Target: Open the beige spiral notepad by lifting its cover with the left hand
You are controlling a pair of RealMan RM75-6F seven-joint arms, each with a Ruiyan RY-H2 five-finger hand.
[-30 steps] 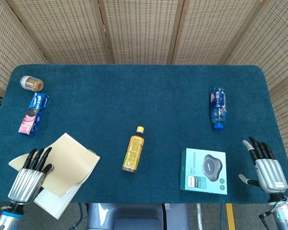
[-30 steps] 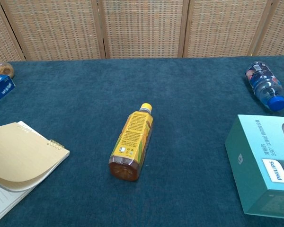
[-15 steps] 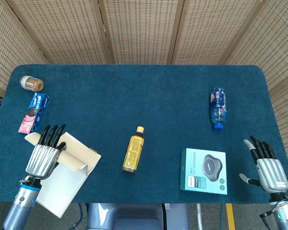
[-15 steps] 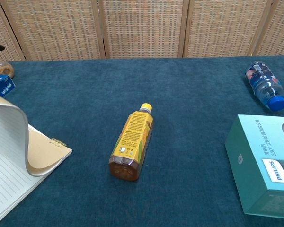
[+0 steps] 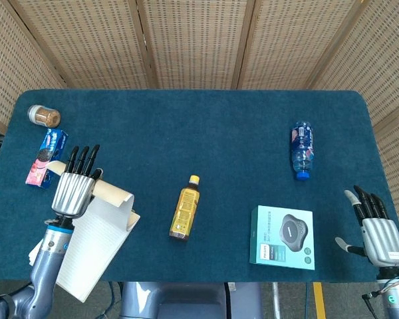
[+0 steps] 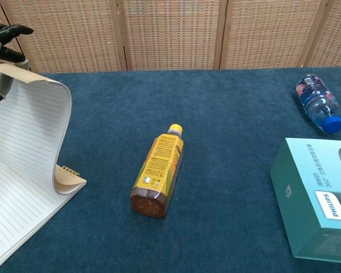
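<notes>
The left robot hand (image 5: 74,187) has been climbing since a moment ago, and the cover (image 6: 37,128) of the beige spiral notepad (image 5: 93,246) is now arching much higher, curling up and over from the spiral edge. That hand is holding the cover's free edge, its dark fingers (image 5: 84,159) pointing away toward the far side of the surface (image 5: 206,133); in the chest view its fingertips (image 6: 11,29) are peeking in at the top left, over the lifted sheet. The notepad is lying at the near left corner of the surface, lined pages showing beneath the raised cover. The right robot hand (image 5: 374,229) is hovering off the near right corner with fingers spread, holding nothing. An orange bottle (image 5: 183,208) is lying on its side mid-surface, a teal box (image 5: 283,237) is sitting to its right, and a blue water bottle (image 5: 302,150) is lying farther back. A cookie pack (image 5: 45,156) and a small jar (image 5: 44,115) are resting at far left.
</notes>
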